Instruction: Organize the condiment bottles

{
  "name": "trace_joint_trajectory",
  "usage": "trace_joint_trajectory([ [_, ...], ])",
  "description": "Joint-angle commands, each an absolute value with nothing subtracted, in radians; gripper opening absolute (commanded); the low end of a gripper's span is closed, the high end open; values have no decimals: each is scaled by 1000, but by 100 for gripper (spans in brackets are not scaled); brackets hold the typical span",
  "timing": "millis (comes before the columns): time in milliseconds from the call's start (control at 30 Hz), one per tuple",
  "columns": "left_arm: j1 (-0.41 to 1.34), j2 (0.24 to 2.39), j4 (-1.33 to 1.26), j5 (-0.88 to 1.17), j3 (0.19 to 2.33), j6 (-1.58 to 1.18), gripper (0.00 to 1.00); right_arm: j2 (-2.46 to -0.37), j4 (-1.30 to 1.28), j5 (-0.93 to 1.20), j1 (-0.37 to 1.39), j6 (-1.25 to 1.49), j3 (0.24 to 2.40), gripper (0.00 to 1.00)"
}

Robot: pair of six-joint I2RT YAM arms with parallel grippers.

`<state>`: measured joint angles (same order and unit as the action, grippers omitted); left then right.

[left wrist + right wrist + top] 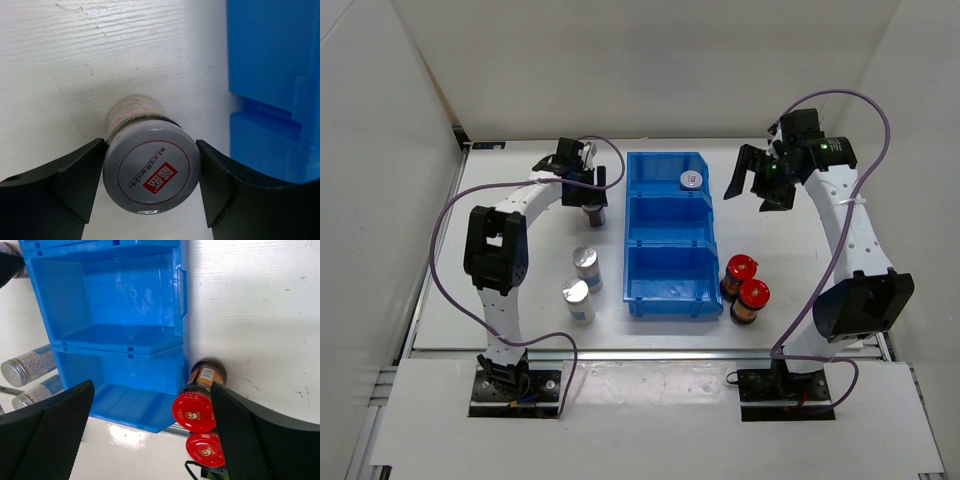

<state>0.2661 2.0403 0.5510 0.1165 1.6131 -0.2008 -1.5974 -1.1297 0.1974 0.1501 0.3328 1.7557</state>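
A dark jar with a grey lid [152, 175] stands on the table just left of the blue bin [632, 230]. My left gripper [151, 146] is closing on it, with fingers on both sides of the lid; it shows in the top view [588, 196] above the jar [593, 214]. A second grey-lidded jar [692, 180] sits in the bin's far compartment. Two silver-topped jars [586, 266] [578, 300] stand left of the bin. Two red-capped jars [740, 270] [753, 297] stand at its right near corner. My right gripper [760, 188] is open and empty, raised to the right of the far compartment.
The bin's middle and near compartments [125, 305] hold nothing. In the right wrist view the red-capped jars [194, 412] sit against the bin's corner, close to the table's front edge. White walls enclose the table on three sides.
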Motion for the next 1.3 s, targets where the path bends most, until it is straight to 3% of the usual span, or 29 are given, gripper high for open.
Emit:
trace_joint_trajectory([
  [0, 268, 2019, 554, 112, 1658, -190, 79, -1574, -1144, 210, 137, 322, 1753, 100],
  [33, 268, 2008, 554, 100, 1670, -190, 71, -1574, -1144, 219, 137, 322, 1753, 100],
  [67, 268, 2008, 554, 89, 1699, -190, 54, -1574, -1144, 219, 137, 322, 1753, 100],
  [167, 268, 1990, 554, 39, 1788, -190, 25, -1583, -1144, 219, 137, 322, 1753, 100],
  [400, 268, 2019, 563, -41, 2107, -262, 12, -1592, -1144, 229, 137, 322, 1744, 100],
  [600, 333, 2141, 554, 173, 2350, -293, 12, -1562, -1144, 229, 137, 322, 1713, 100],
  [833, 449, 2226, 531, 262, 2304, -275, 19, -1551, -1164, 219, 127, 322, 1706, 100],
  [1000, 518, 2247, 531, 209, 2246, -275, 26, -1531, -1184, 219, 106, 313, 1697, 100],
  [1167, 528, 2284, 540, 138, 2200, -284, 39, -1503, -1206, 219, 97, 313, 1687, 100],
  [1267, 528, 2310, 549, 110, 2210, -284, 59, -1503, -1216, 210, 97, 304, 1674, 100],
])
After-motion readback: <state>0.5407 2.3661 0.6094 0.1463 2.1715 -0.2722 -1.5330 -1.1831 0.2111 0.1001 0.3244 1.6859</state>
